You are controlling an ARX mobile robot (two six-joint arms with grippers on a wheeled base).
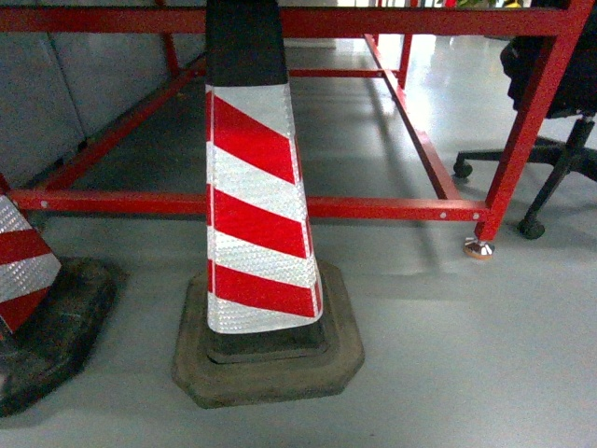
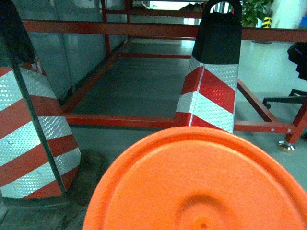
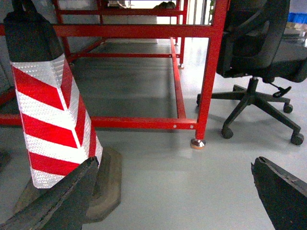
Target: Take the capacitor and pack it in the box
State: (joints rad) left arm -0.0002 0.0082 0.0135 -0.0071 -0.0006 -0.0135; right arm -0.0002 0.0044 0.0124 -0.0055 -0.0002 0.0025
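Two red-and-white striped reflective traffic posts with black tops stand on the grey floor in the head view: the nearer one [image 1: 256, 201] sits upright on a dark octagonal rubber base [image 1: 269, 359] at centre, the second one [image 1: 20, 257] is cut off at the left edge on its own black base. Behind them runs a red painted steel frame [image 1: 373, 207] with low rails and an upright leg ending in a metal foot [image 1: 478, 248]. A black office chair on castors [image 1: 550, 140] stands at right, past the frame leg. No gripper or arm shows in the head view. The peach-pink box is not in any view, so its location cannot be told, and where the capacitor is cannot be told either. Left wrist view: a large round orange plastic disc with a raised centre ring [image 2: 199, 184] fills the lower part of the frame, blocking the left gripper, so cannot tell whether its jaws are apart or together. Beyond the disc are the two striped posts, one at the left edge and one upper centre, plus the red frame. Right wrist view: the right gripper [image 3: 172, 194] has two dark fingers, one at lower left [image 3: 57, 201] and one at lower right [image 3: 283, 191], spread wide with bare grey floor between them, holding nothing. The striped post stands just beside the left finger, chair at upper right.
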